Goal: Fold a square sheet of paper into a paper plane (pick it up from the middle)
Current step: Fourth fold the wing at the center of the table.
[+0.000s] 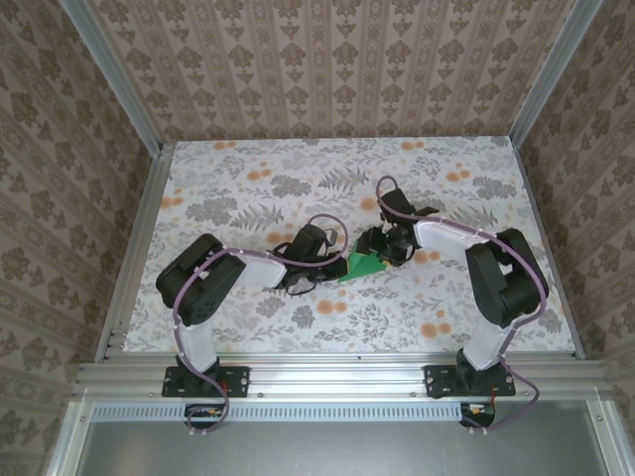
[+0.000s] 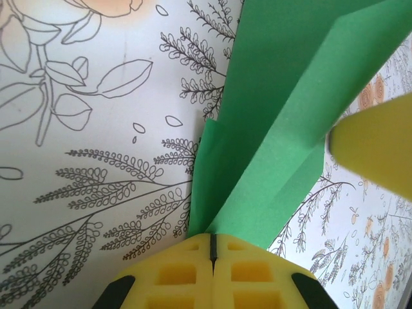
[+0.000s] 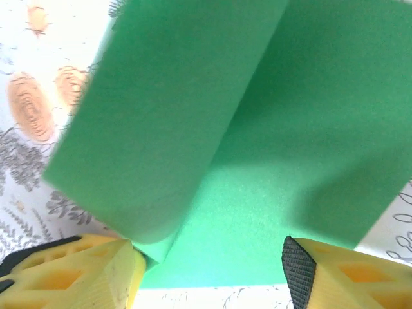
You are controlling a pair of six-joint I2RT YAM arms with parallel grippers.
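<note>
The square sheet of paper point(image 1: 362, 265) is bright green and folded into a creased, layered shape at mid table, between both grippers. In the left wrist view my left gripper point(image 2: 212, 248) has its yellow jaws pressed together on the paper's point(image 2: 283, 116) near end, and the folded flaps fan away from the jaws. In the top view the left gripper point(image 1: 332, 263) sits at the paper's left tip. My right gripper point(image 3: 211, 257) stands open around the paper's point(image 3: 257, 129) other end, its left finger point(image 3: 96, 270) touching a raised flap. The right gripper point(image 1: 385, 248) hangs over the paper's right side.
The floral tablecloth point(image 1: 248, 188) covers the table. Aluminium rails point(image 1: 139, 228) and patterned walls enclose it on three sides. One yellow finger of the right gripper point(image 2: 376, 151) shows beside the paper in the left wrist view. Both arms crowd the table's centre.
</note>
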